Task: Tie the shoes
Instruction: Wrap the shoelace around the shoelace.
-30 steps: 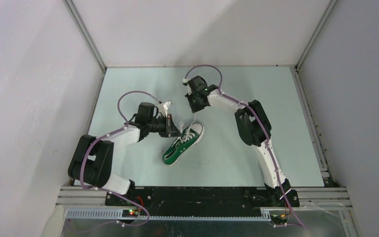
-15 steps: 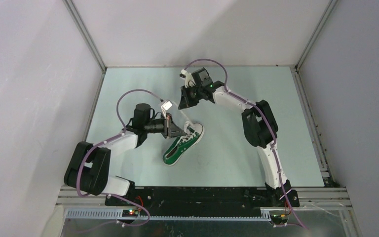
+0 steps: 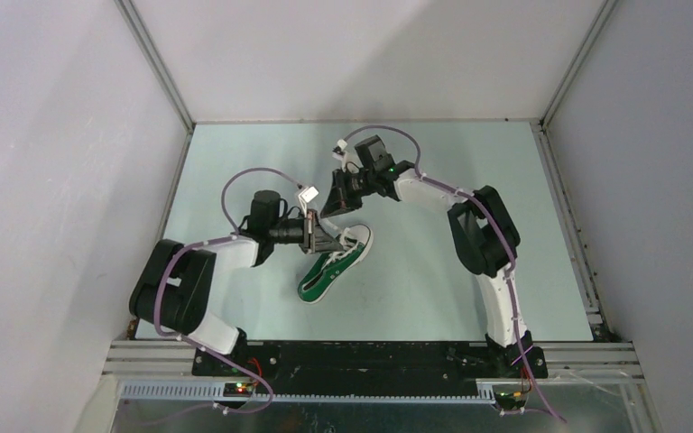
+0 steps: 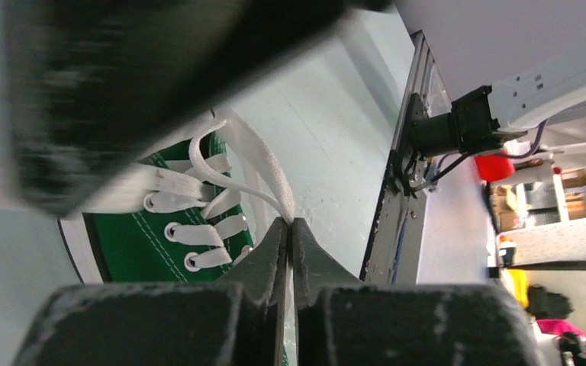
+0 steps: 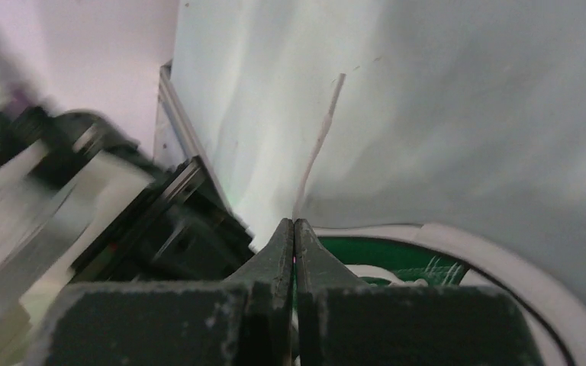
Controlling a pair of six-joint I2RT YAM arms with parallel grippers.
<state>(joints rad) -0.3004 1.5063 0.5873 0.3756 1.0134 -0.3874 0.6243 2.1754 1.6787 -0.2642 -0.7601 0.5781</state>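
Green sneaker (image 3: pixel 334 264) lies on its sole near the middle of the pale worktop (image 3: pixel 469 180). White toe cap points away and right, heel toward the arm bases. White laces (image 4: pixel 233 164) lift off the eyelets in loose strands.

Left hand (image 4: pixel 288 223) is closed, tips pinching one strand of the laces just above the tongue. Right hand (image 5: pixel 294 223) is closed too, nipping a thin lace end that runs on past its tips, above the toe. The two hands are near each other; contact unclear.
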